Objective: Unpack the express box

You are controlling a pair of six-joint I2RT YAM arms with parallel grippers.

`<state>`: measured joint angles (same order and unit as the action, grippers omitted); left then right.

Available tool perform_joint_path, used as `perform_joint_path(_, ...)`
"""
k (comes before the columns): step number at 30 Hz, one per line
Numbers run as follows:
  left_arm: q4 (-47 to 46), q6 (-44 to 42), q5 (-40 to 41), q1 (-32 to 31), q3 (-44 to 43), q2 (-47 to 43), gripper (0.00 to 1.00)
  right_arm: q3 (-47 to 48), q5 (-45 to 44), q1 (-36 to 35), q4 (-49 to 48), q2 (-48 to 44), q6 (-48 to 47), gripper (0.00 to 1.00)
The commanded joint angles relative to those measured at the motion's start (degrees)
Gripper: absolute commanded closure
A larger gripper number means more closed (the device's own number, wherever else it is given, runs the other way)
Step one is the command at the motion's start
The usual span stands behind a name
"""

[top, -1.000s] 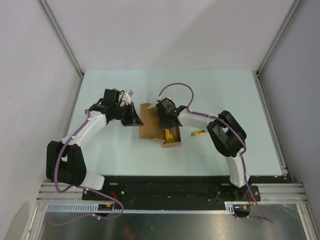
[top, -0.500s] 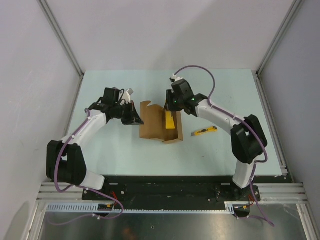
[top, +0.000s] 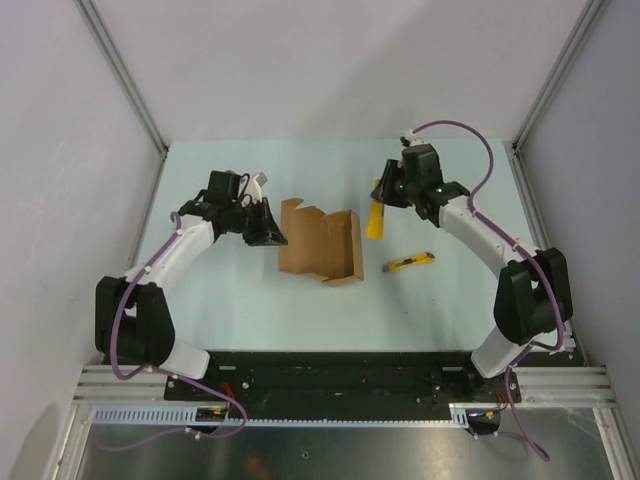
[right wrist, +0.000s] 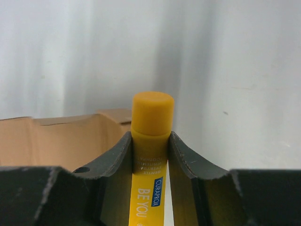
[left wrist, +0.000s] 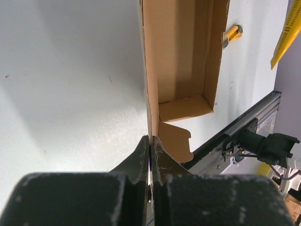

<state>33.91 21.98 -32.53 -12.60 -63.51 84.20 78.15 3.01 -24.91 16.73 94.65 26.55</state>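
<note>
Centrally, the express box (top: 320, 245) is lying open on the desk (top: 220, 300), its brown flaps spreading outward and its inside facing up. The left end effector (top: 272, 232) is gripping the box at its left side. In the left wrist view its fingers are pressing together on the thin cardboard edge of that wall.

Just right of the box and toward the far side, the right end effector (top: 385, 190) is holding a yellow tube (top: 375, 220) apart from the box, with the tube hanging down at a slight tilt. In the right wrist view the fingers are clamping the tube on both sides just below its rounded cap, and blue lettering is showing on its body. A yellow-and-black utility knife (top: 410, 263) is lying flat on the desk, near the box's right side and not touching it.

The desk surface is showing a pale mint green and is catching soft shadows from the arms. Plain grey-white walls with aluminium rails (top: 120, 75) are enclosing it on three sides.
</note>
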Motion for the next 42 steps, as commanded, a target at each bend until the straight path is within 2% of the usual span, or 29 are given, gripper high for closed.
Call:
perform_joint_path(1, 0.10, -0.01, 0.72, 0.30, -3.03, 0.17, 0.96, -4.14, -1.33, 4.41, -1.26, -2.63, 0.18, 0.64)
perform_joint_path(8, 0.37, 0.00, 1.42, 0.30, -3.82, 0.17, 0.88, -5.46, -4.76, 8.99, -3.45, 4.73, -2.55, 0.63)
perform_joint_path(14, 0.28, -0.18, 1.07, 0.30, -4.87, 1.92, 0.87, -4.68, -6.34, 11.46, -10.04, 12.13, -3.17, 0.63)
perform_joint_path(17, 0.37, -0.09, 0.02, 0.30, -5.75, 2.63, 0.86, -3.18, -7.05, 12.07, -9.88, 14.86, -3.17, 0.62)
perform_joint_path(20, 0.45, -0.09, -0.51, 0.30, -6.28, 3.07, 0.83, -2.13, -7.49, 12.25, -9.35, 16.09, -2.99, 0.55)
perform_joint_path(21, 0.37, -0.09, -0.60, 0.30, -6.45, 3.25, 0.82, -1.78, -7.23, 12.25, -8.91, 16.35, -2.99, 0.46)
perform_joint_path(24, 0.54, -0.09, -0.78, 0.30, -6.63, 3.34, 0.80, -0.37, -6.79, 12.25, -7.24, 16.44, -3.08, 0.32)
perform_joint_path(31, 0.72, -0.36, 0.10, 0.30, -5.93, 2.81, 0.71, 0.34, -5.82, 12.25, -5.14, 9.68, -4.48, 0.13)
perform_joint_path(33, 0.80, -0.27, 0.63, 0.30, -6.10, 2.63, 0.68, 0.34, -4.95, 12.25, -4.08, 6.78, -5.19, 0.02)
perform_joint_path(34, 0.81, -0.27, 0.63, 0.30, -6.19, 2.37, 0.63, 0.34, -4.42, 12.16, -2.60, 5.82, -5.36, 0.00)
perform_joint_path(37, 0.81, -0.18, 1.95, 0.30, -6.37, 1.93, 0.58, 0.34, -3.62, 11.64, 0.83, 2.65, -5.80, 0.00)
perform_joint_path(42, 0.89, 0.00, 2.56, 0.30, -6.98, 1.58, 0.57, -0.36, -4.14, 7.87, 4.97, -3.84, -6.24, 0.00)
